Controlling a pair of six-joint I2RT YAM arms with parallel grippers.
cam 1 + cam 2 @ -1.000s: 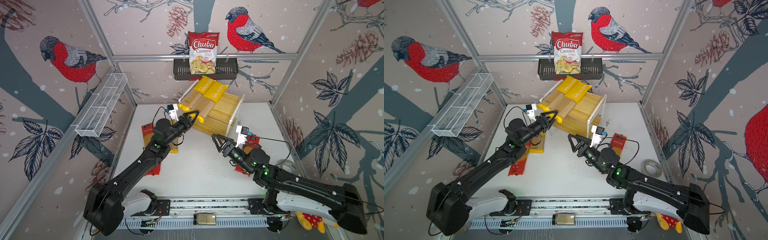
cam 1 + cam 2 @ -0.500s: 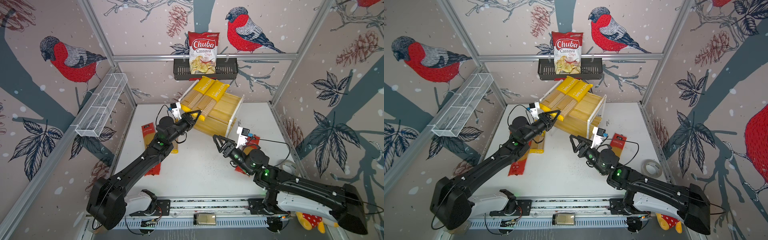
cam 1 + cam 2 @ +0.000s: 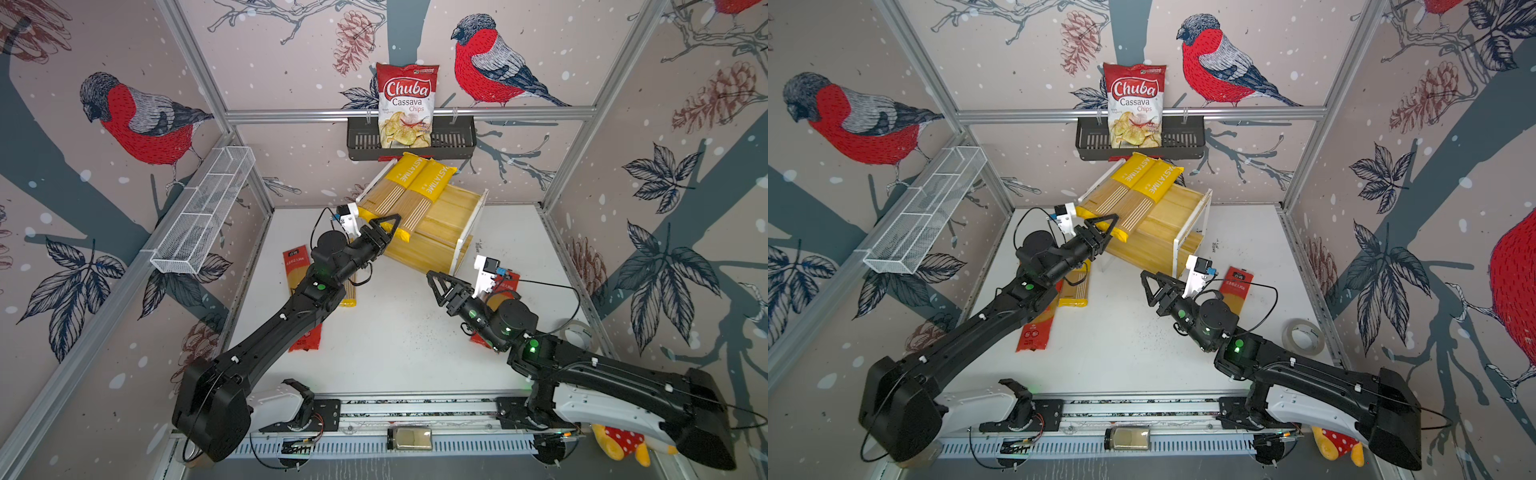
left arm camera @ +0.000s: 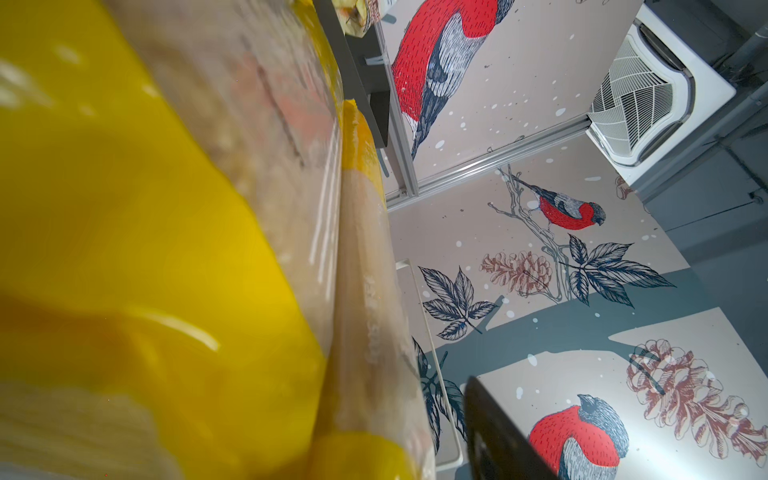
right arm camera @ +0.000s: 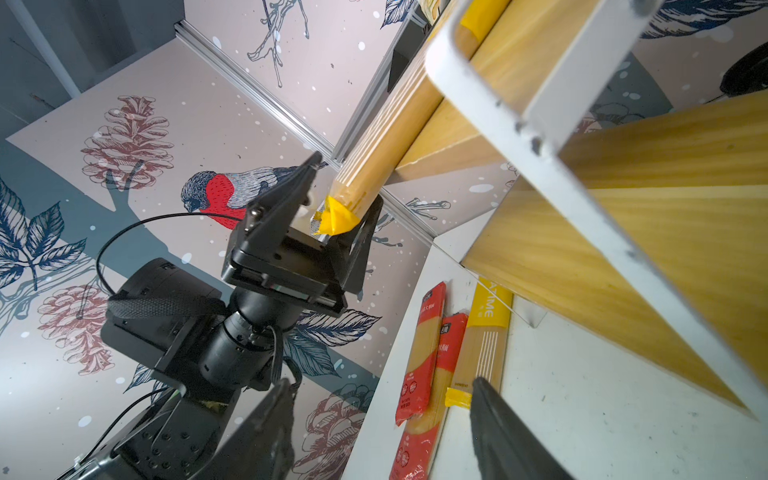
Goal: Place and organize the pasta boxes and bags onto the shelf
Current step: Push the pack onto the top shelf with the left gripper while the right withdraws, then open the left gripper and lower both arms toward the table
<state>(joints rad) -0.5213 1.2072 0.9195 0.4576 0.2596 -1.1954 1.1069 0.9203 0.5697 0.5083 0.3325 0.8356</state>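
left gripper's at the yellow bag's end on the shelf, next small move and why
Probably back the left gripper straight off: its jaws stand open around the end of the yellow bag, which lies on the top tier of the shelf.

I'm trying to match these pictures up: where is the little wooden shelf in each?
Top view: shelf, back centre.
Top view: the shelf, same spot.
Left wrist: its white frame and a bit of wood, past yellow pasta bags.
Right wrist: shelf, large and close.
Shared landmark: those bags, on its upper tier.
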